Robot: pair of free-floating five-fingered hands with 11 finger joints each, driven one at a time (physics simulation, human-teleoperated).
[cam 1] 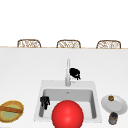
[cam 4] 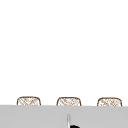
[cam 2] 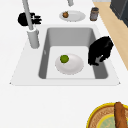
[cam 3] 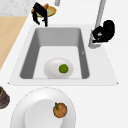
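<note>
both hands' fingers blur: right hand by faucet, left hand over sink.

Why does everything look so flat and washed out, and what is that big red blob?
Front view: even light, the white counter casts no shadows, and a plain red ball covers the sink's near part. Left side view: soft shading inside the basin alone. Upper view: blank white above the chairs.

Right hand at the faucet, fingers curled beside its neck. Left hand hangs over the sink's far corner, fingers pointing down, by the yellow-rimmed plate. Lime on a plate in the basin. Nearer plate holds an orange fruit.
</note>
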